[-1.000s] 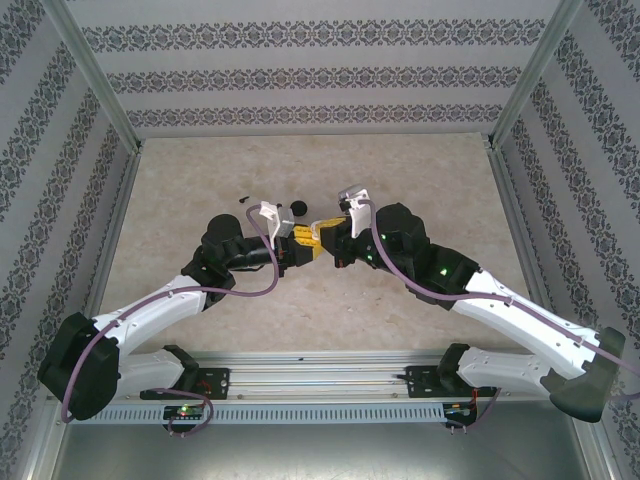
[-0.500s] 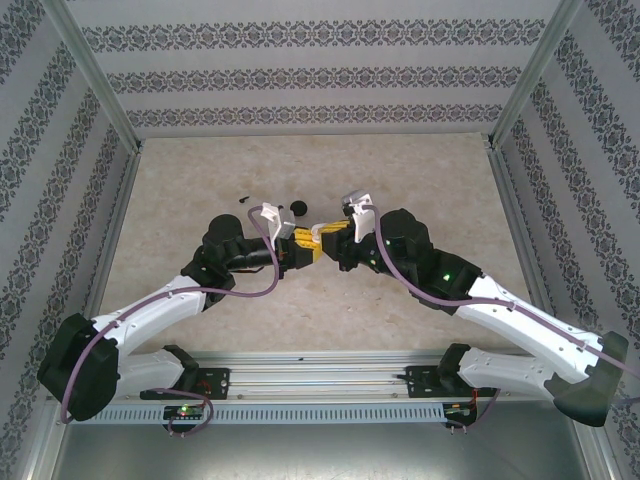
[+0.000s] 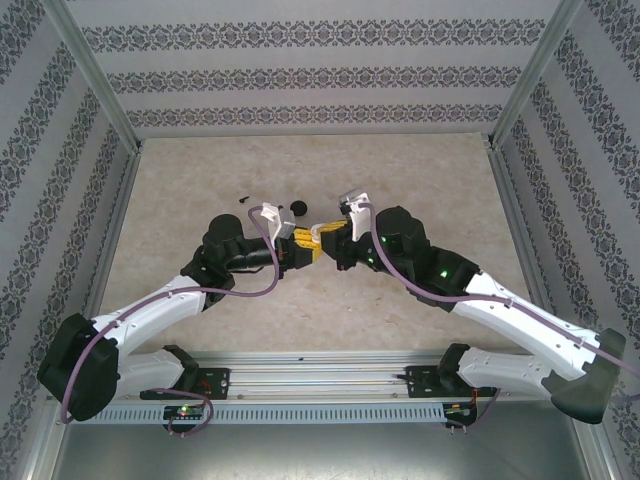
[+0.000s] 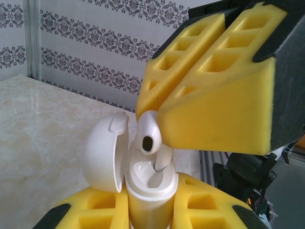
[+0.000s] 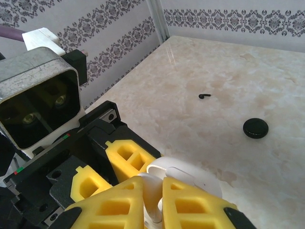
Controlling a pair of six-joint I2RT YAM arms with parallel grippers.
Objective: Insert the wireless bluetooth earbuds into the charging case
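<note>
A beige marbled desk (image 3: pixel 420 180) carries a round black disc (image 3: pixel 298 208). Seen from above, a tiny black hooked piece (image 3: pixel 243 198) lies at the disc's nine o'clock, clearly apart.

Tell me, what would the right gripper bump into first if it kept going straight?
Most likely the open case in the left gripper: the earbud the right gripper carries seems to reach its hollow.

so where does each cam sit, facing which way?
Top external: above, behind the bases, looking down on the table; left arm, right arm show.
Left wrist: looks along left jaws gripping the open charging case; right jaws hold the earbud at its opening.
Right wrist: looks past right jaws at the left wrist camera, table beyond.
Shared: both wrist views show earbud and charging case.
</note>
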